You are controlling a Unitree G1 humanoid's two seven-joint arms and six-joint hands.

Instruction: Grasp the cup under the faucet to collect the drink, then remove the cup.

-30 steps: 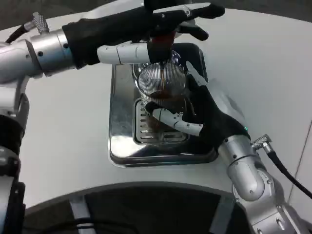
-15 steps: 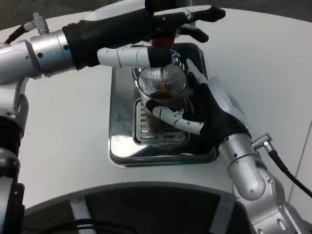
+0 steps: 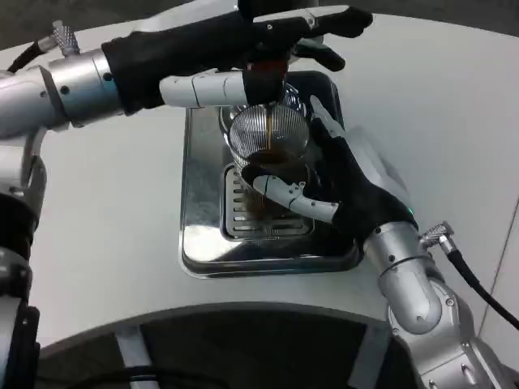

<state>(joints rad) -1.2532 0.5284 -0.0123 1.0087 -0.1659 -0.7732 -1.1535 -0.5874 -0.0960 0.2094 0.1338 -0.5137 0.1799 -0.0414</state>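
Cup (image 3: 270, 139) of ribbed clear glass stands on the slotted grate (image 3: 243, 212) of the tray, under the faucet, with dark drink in its lower part and a thin dark stream falling into it.

Biggest in the head view is the white worktop (image 3: 105, 203), rounded at its near edge. On it sits a shiny metal drip tray (image 3: 203, 243), rectangular with a raised rim, reflecting the arms above it.

The left arm (image 3: 57, 93) reaches in from the picture's left across the far end of the tray. Its left hand (image 3: 243, 49) lies stretched out over the faucet (image 3: 266, 77), fingers long and fairly straight, one white finger running just beside the dark spout above the cup. Whether it presses or grips the faucet lever I cannot tell, since the hand's own bulk hides the contact.

The right arm (image 3: 413, 292) comes up from the lower right, a black cable (image 3: 478, 284) trailing from its wrist. The right hand (image 3: 340, 190) wraps the cup from the right side: the thumb curls across the near face of the glass, the other fingers rise behind and beside it, so the cup is held in its grasp while resting on the grate.
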